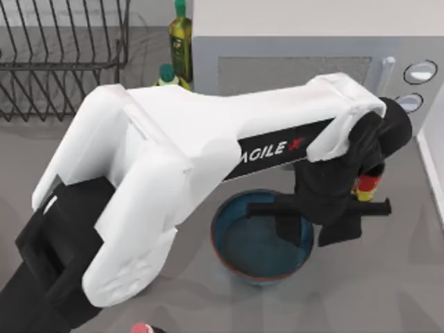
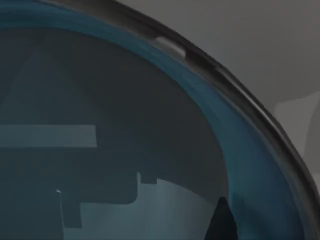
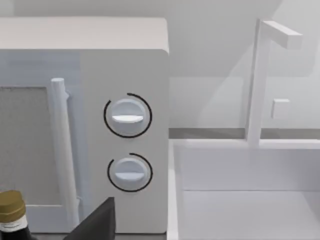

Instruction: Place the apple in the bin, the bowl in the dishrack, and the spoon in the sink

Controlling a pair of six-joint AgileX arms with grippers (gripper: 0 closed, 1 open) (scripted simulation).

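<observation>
While left pincer (image 1: 316,225) hangs over bowl (image 1: 239,253) | spread: cannot tell

- big round deep bowl (image 1: 243,243): blue-teal inside, thin reddish-brown rim
- wire dishrack (image 1: 62,55): dark grey metal
- boxy microwave (image 3: 125,65): white, greyish door panel, two pale dials with black rings round them
- AgileX left arm (image 1: 180,166): glossy white shell, black band with white lettering and a red mark, black wrist
- tall glass bottle (image 1: 181,41): olive-yellow, green cap
- sink (image 3: 240,200) and its faucet (image 3: 260,85): plain white
- tabletop (image 1: 388,277): flat grey
</observation>
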